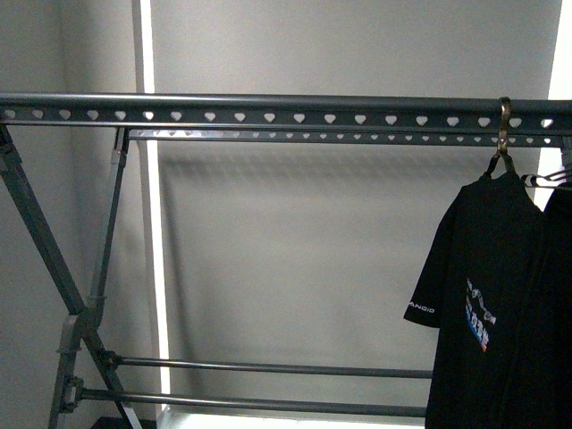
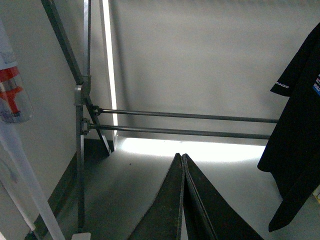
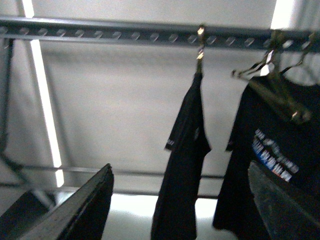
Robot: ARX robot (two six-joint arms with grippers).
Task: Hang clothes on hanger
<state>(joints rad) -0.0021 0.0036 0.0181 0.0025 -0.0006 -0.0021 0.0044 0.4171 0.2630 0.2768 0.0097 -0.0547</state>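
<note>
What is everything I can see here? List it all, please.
Clothes rack: one, grey, heart-punched rail across the top, slanted legs left.
Printed T-shirt: one, black, hanging at the rail's right end.
Second garment: one, dark, further right, cut off.
Coat hangers: at least three, bronze, hooked on the rail.
Clear container: one, red part, near the rack's leg.
Left gripper: dark jaws closed together.
Right gripper: dark jaws wide apart, empty.
</note>
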